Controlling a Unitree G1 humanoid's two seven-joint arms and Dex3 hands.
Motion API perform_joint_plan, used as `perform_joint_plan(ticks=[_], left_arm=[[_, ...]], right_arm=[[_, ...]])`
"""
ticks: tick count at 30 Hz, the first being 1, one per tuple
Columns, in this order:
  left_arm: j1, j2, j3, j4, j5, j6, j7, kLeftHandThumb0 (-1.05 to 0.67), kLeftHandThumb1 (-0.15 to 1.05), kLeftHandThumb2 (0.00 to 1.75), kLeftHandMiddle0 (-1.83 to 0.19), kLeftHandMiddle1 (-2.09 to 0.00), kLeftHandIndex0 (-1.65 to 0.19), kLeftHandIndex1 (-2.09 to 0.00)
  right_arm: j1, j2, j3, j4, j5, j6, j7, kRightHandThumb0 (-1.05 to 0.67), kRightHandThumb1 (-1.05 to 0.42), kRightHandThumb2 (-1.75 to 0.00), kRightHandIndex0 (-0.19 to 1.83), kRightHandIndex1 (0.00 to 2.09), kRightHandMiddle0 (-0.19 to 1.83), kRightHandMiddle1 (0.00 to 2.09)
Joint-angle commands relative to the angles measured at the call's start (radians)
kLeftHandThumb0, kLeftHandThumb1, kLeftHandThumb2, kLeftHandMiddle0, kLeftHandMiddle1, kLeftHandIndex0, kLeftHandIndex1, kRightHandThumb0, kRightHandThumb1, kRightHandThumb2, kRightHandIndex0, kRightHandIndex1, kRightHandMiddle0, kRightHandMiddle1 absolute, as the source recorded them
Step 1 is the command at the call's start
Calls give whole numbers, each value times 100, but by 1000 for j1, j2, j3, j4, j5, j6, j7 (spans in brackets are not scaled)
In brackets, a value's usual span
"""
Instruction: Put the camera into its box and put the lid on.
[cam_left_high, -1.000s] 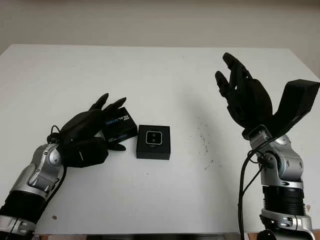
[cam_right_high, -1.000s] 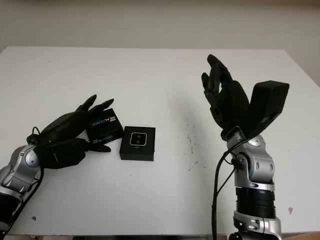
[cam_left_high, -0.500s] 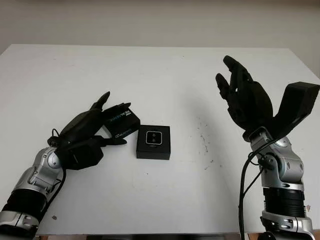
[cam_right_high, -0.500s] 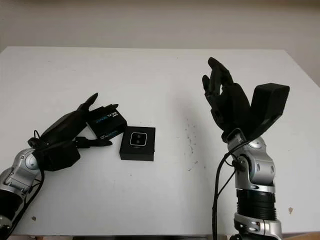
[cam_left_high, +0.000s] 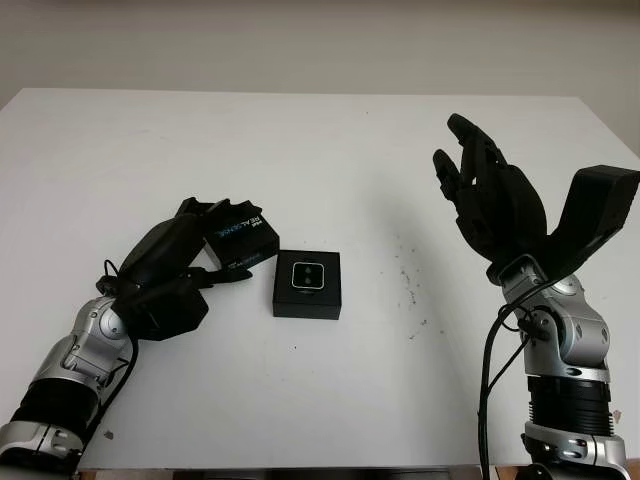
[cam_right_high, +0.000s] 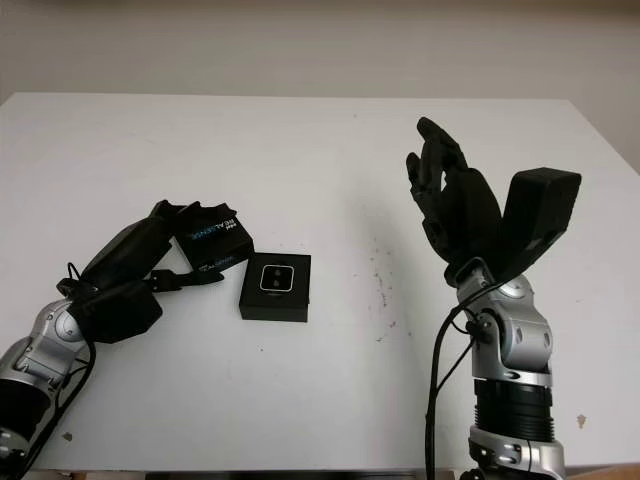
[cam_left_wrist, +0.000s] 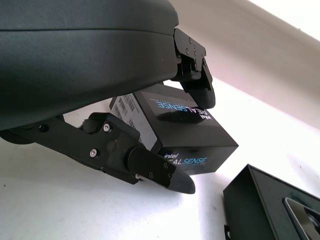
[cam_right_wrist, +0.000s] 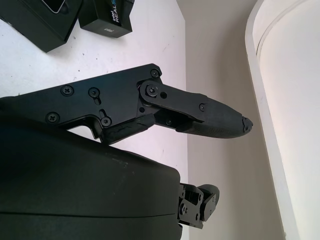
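The open black box (cam_left_high: 307, 284) sits at the table's middle with the silver-faced camera (cam_left_high: 306, 275) lying in it. Just left of it is the black lid (cam_left_high: 243, 241) printed with blue and white lettering, lying flat on the table. My left hand (cam_left_high: 222, 243) is closing on the lid, fingers curled over its far edge and thumb at its near side. In the left wrist view a fingertip (cam_left_wrist: 197, 92) presses on the lid (cam_left_wrist: 185, 135) beside the box's corner (cam_left_wrist: 270, 200). My right hand (cam_left_high: 490, 195) is open, raised above the table at the right.
The white table (cam_left_high: 330, 150) has small dark specks (cam_left_high: 408, 285) right of the box. Its far edge meets a pale wall. In the right wrist view the box (cam_right_wrist: 40, 20) and the lid (cam_right_wrist: 110, 17) lie far off.
My left hand's fingers have curled down over the lid's far edge and are closing on it, and the lid has turned slightly. The right hand has stayed put.
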Motion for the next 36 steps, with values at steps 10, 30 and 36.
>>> perform_joint_plan(ticks=[10,30,36], left_arm=[[27,-23,54,-116,-40,3,87,-17,105,12,-14,-160,-25,-108],[120,-81,202,-639,-583,289,-366,-24,105,13,-27,-168,-21,-132],[117,-77,174,-640,-545,283,-434,-28,105,13,-22,-187,-26,-142]], right_arm=[[13,13,-9,-12,9,-12,-8,-68,-105,-60,1,6,-18,60],[20,22,3,-8,0,-8,-26,-65,-105,-58,7,8,-19,72],[23,15,17,-1,-16,-20,-22,-64,-105,-61,7,8,-19,73]])
